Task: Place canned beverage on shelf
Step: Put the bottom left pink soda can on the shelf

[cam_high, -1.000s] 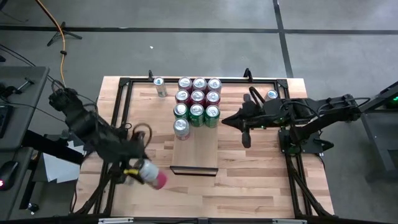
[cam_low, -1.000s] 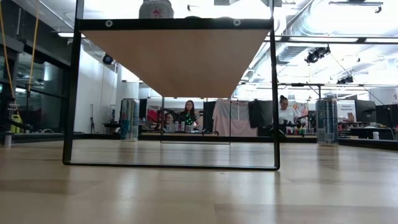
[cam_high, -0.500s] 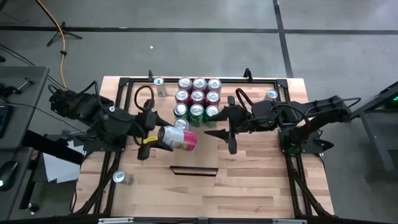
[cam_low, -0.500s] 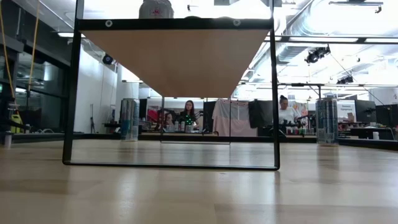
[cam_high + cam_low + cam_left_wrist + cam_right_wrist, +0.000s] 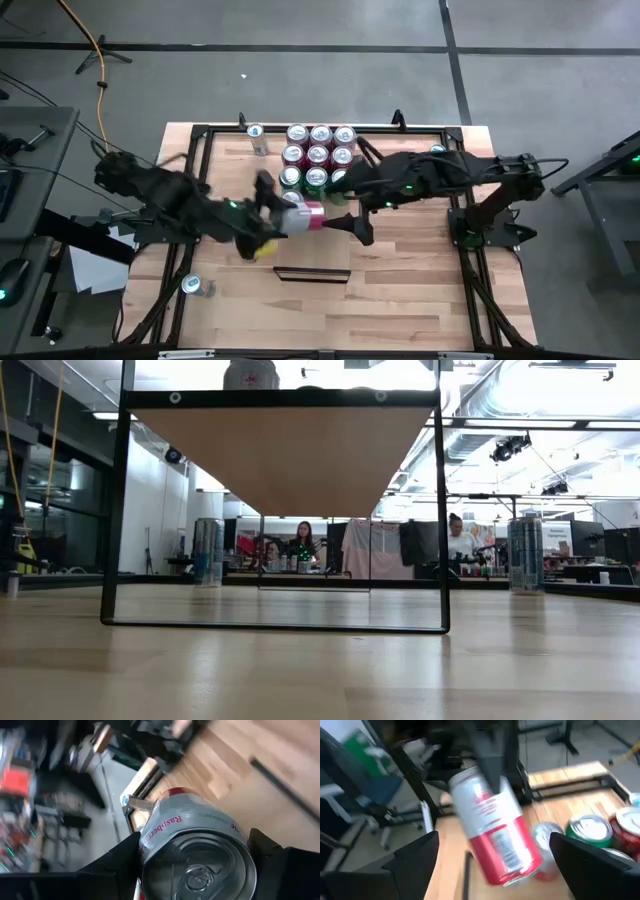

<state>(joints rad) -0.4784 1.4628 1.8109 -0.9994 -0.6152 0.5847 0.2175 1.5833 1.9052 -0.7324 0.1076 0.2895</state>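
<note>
Left gripper (image 5: 268, 222) is clamped on a red and silver raspberry drink can (image 5: 303, 217), held on its side in the air over the long narrow pale wood shelf board (image 5: 318, 248), just in front of the cans already there. In the left wrist view the can (image 5: 196, 852) sits tight between the two dark fingers (image 5: 115, 865), its top facing the camera. Right gripper (image 5: 350, 218) has its claw spread wide, right at the can's far end; in the right wrist view the can (image 5: 495, 837) hangs between the two open dark fingers (image 5: 415, 862) without clear contact, so it reads as a handover about to happen, not yet gripped by the right. Progress: a block of upright cans, red-topped ones at the back (image 5: 319, 135) and green ones in front (image 5: 316, 179), already stands on the far part of the shelf, plus one silver-topped can (image 5: 291, 199) ahead of them, so placement looks well underway. Near half of the board is bare. Loose silver cans on the butcher-block tabletop (image 5: 400, 290): one at the back left (image 5: 256, 134), one at the front left edge (image 5: 191, 286). Left to do for this can: the right takes it, the left lets go, the can is turned upright and set on the shelf next to the silver one.
</note>
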